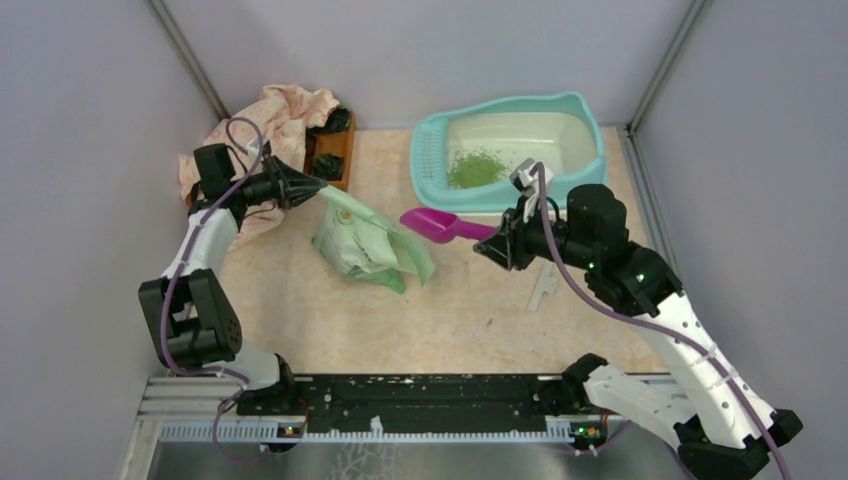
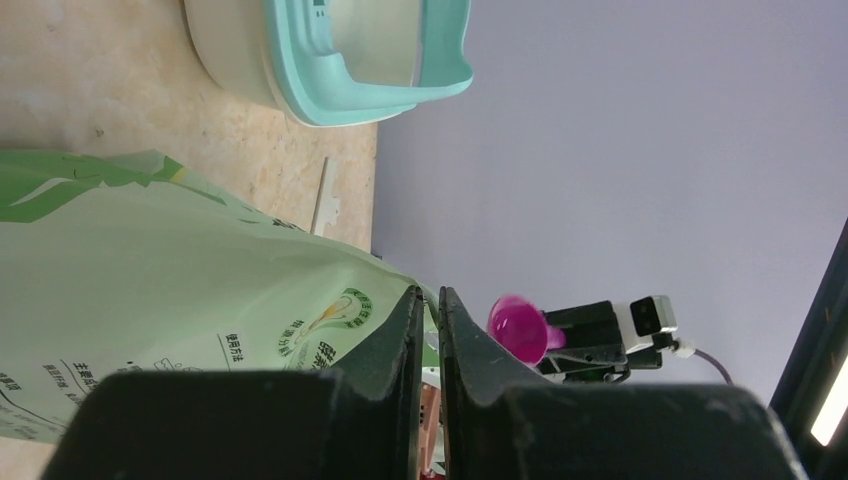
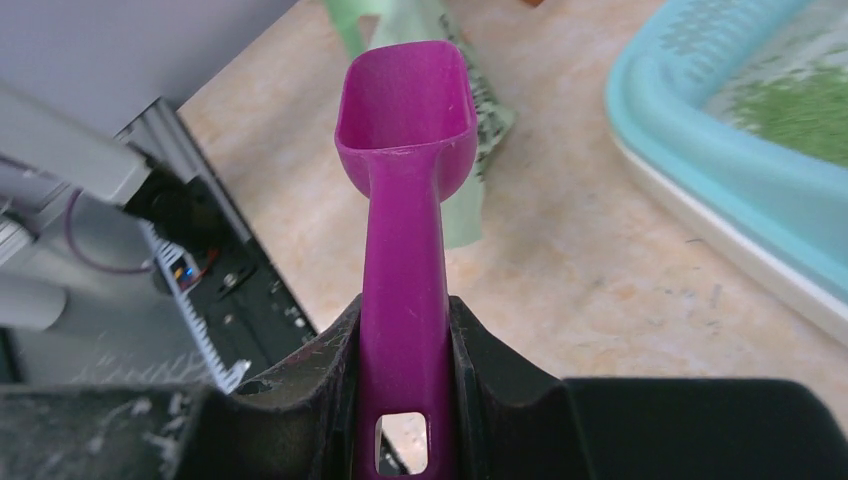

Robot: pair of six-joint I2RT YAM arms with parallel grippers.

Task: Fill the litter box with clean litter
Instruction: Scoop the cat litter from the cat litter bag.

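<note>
The litter box (image 1: 596, 132), with a teal rim and a cream basin, stands at the back right of the table. A small pile of green clean litter (image 1: 475, 167) lies in its left part. My right gripper (image 1: 497, 242) is shut on the handle of a purple scoop (image 1: 440, 224), held level in front of the box, and its bowl (image 3: 405, 100) looks empty. My left gripper (image 1: 318, 188) is shut on the top edge of the pale green litter bag (image 1: 360, 245), which hangs down onto the table. In the left wrist view the bag's edge (image 2: 150, 270) sits pinched between the jaws.
A pink cloth (image 1: 270, 120) and a small brown wooden tray (image 1: 335, 150) lie at the back left, behind the left arm. A small white flat piece (image 1: 543, 287) lies on the table below the right gripper. Grey walls close in on three sides.
</note>
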